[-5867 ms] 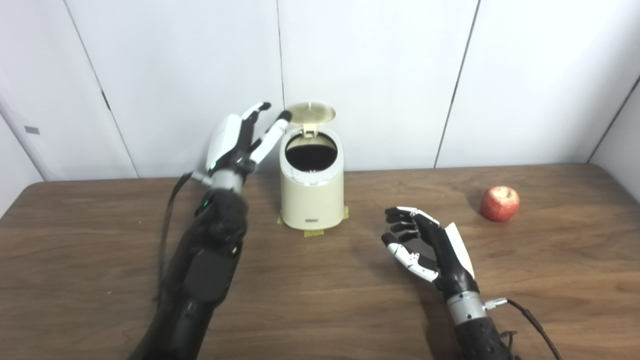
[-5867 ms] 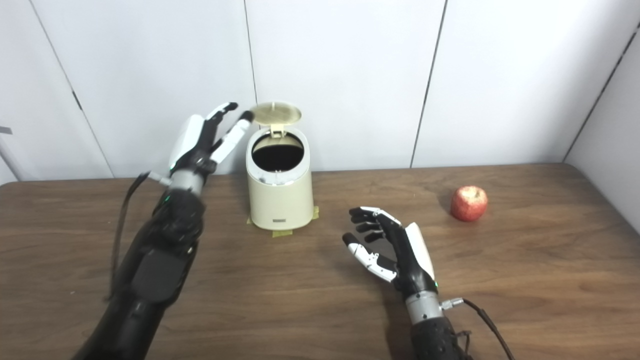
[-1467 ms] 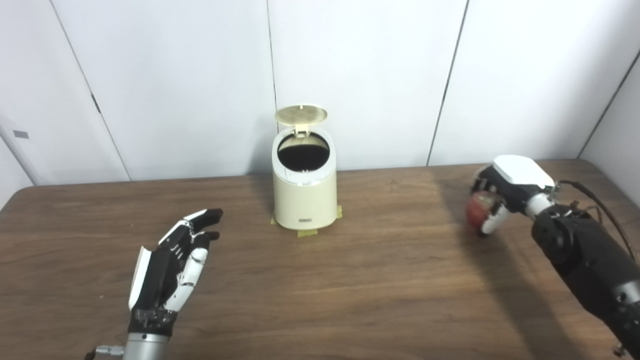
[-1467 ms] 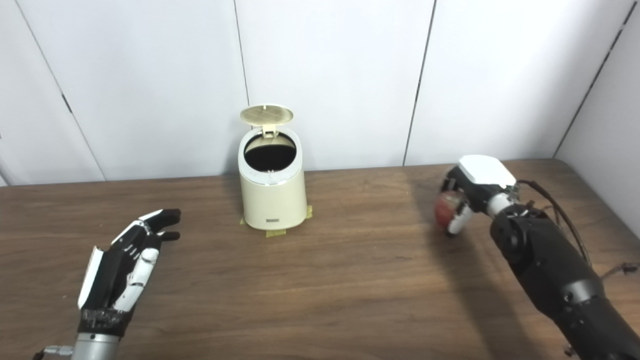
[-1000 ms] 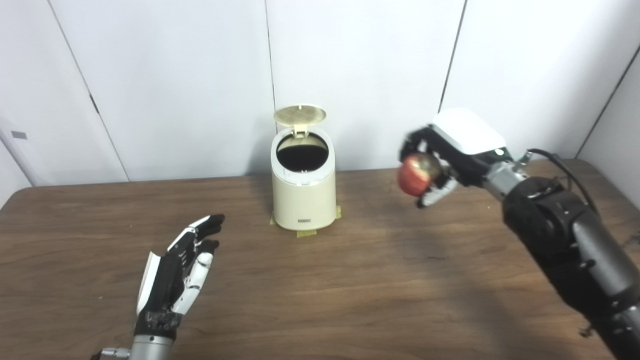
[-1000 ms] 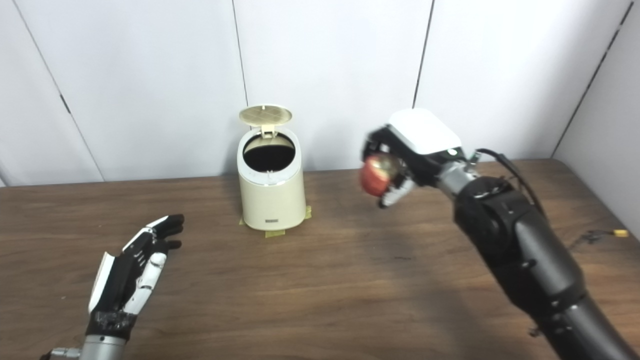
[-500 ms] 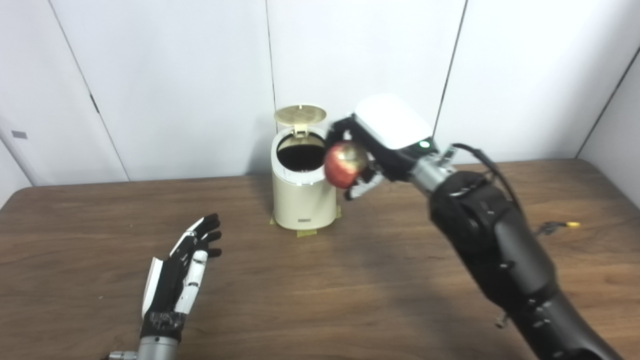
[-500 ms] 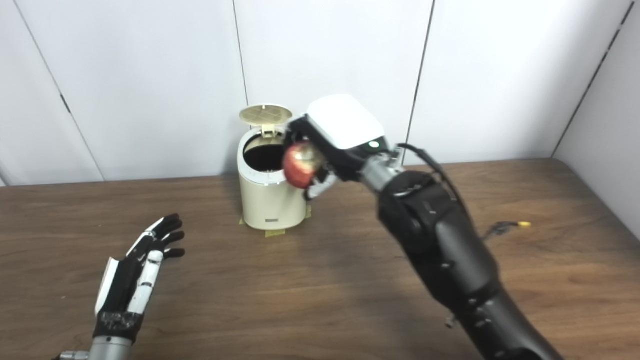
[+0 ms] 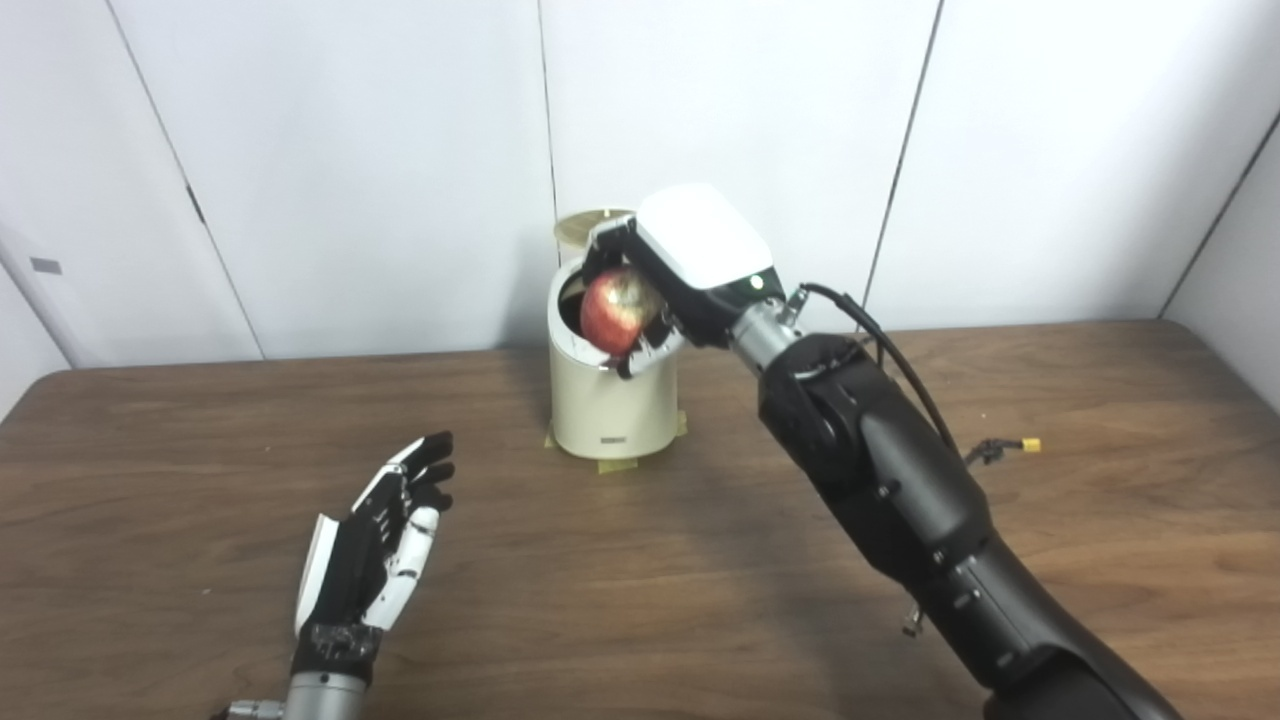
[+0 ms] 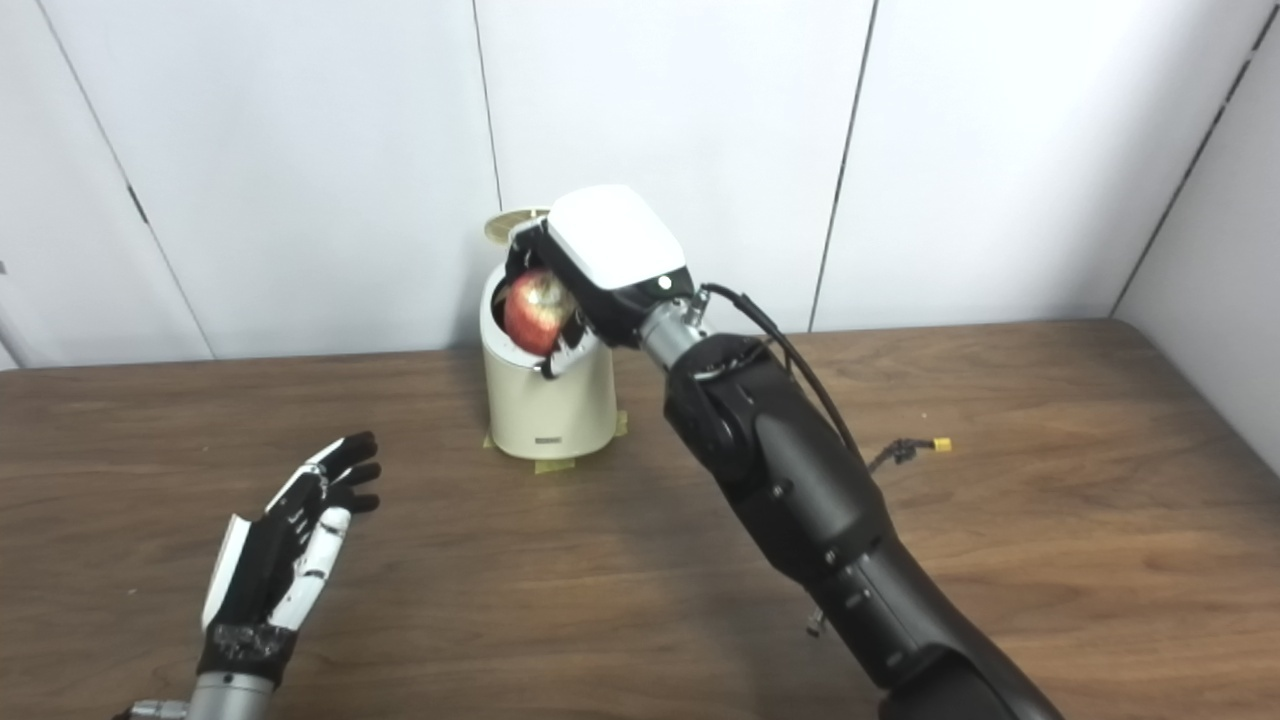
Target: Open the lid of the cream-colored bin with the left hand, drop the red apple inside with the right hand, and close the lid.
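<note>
- Two hands are in view, and only one is busy right now.
- The right hand (image 9: 650, 290) is up high, just over the mouth of the cream-colored bin (image 9: 610, 400). It is there so the red apple (image 9: 612, 310) can fall straight down into the hole.
- The fingers of this hand are curled tight around the apple. They grip it from the top and sides, so the red skin shows on the side that faces us. The apple is not let go yet — it hangs in the hand right at the rim of the bin.
- The lid (image 9: 580, 225) is flipped up at the back of the bin. Only a small piece of it peeks out behind the hand. It stands up on its own, so the way in is free.
- The bin sits near the back of the counter (image 9: 700, 560), close to the wall. Bits of yellow tape (image 9: 610, 462) show under its base. I think the tape keeps the bin from sliding when it gets bumped.
- The left hand (image 9: 375, 545) rests low over the counter, well away from the bin. Its fingers are loosely curled and it holds nothing. It looks like it is waiting — my guess is that it stays out of the way until the lid has to be shut.
- I think the drop is the step going on now, and closing the lid comes after.
</note>
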{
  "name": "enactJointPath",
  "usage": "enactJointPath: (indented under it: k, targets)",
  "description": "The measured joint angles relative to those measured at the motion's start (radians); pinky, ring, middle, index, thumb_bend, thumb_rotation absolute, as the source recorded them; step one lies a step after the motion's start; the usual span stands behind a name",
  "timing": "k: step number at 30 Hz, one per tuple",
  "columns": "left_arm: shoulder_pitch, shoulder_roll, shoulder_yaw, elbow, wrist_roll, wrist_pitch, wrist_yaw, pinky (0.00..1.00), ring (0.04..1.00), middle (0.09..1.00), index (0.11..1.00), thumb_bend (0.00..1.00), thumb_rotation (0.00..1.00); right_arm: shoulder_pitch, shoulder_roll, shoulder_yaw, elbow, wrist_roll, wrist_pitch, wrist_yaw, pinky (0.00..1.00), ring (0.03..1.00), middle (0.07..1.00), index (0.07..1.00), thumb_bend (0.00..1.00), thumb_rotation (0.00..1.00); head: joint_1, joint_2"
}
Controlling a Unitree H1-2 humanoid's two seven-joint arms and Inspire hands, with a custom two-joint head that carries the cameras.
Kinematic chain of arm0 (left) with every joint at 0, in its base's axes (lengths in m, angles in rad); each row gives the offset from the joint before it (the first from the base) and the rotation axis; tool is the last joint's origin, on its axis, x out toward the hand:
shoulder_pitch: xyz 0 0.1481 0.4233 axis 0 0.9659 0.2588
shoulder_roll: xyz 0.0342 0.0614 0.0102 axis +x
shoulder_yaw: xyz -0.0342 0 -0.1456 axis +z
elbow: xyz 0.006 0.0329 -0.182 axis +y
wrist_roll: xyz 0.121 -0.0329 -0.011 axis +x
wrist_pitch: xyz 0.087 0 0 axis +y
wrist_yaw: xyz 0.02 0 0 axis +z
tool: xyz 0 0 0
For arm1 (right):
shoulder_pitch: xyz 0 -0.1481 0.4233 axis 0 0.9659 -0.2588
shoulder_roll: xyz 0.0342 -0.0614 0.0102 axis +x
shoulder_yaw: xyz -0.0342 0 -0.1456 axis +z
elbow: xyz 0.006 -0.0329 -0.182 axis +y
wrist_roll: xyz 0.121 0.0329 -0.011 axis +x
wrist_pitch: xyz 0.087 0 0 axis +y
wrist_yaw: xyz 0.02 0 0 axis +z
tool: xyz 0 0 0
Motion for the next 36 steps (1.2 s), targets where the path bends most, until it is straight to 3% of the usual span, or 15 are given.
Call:
enactJointPath:
  k: [6,15,26,28,29,30,32,36]
  targets:
    - [0.000,0.000,-0.007,0.000,0.020,0.001,0.000,0.77,0.849,0.877,0.855,0.34,0.77,-0.027,0.015,0.026,0.101,-0.015,-0.026,-0.113,0.27,0.381,0.523,0.490,0.51,0.00,0.000,0.000]
    - [0.001,0.001,-0.012,-0.001,0.037,0.001,0.000,0.76,0.848,0.860,0.846,0.30,0.76,-0.061,0.021,0.035,0.253,-0.014,-0.056,-0.277,0.31,0.388,0.495,0.488,0.52,0.00,0.002,0.003]
    - [0.001,0.002,-0.012,-0.002,0.034,0.001,-0.002,0.74,0.840,0.857,0.842,0.30,0.74,-0.064,0.021,0.059,0.261,-0.041,-0.011,-0.300,0.40,0.460,0.568,0.452,0.51,0.00,-0.002,0.006]
    - [0.001,0.002,-0.012,-0.002,0.034,0.001,-0.002,0.75,0.843,0.862,0.848,0.30,0.74,-0.063,0.020,0.064,0.249,-0.044,-0.005,-0.288,0.43,0.540,0.634,0.481,0.52,0.10,-0.002,0.006]
    - [0.001,0.002,-0.012,-0.002,0.033,0.002,-0.002,0.75,0.842,0.862,0.847,0.30,0.73,-0.063,0.020,0.065,0.247,-0.044,-0.003,-0.283,0.45,0.561,0.658,0.545,0.73,0.06,-0.002,0.006]
    - [0.001,0.002,-0.012,-0.002,0.032,0.002,-0.003,0.75,0.841,0.862,0.847,0.30,0.73,-0.063,0.019,0.065,0.242,-0.044,0.001,-0.276,0.46,0.589,0.693,0.601,0.87,0.04,-0.002,0.006]
    - [0.001,0.002,-0.012,-0.002,0.030,0.005,-0.003,0.75,0.841,0.863,0.847,0.30,0.73,-0.060,0.018,0.066,0.234,-0.043,0.009,-0.262,0.47,0.610,0.728,0.649,0.95,0.04,-0.002,0.006]
    - [0.001,0.002,-0.012,-0.002,0.027,0.007,-0.003,0.74,0.841,0.863,0.849,0.29,0.72,-0.047,0.015,0.070,0.202,-0.044,0.014,-0.234,0.46,0.621,0.790,0.718,0.99,0.10,-0.002,0.006]
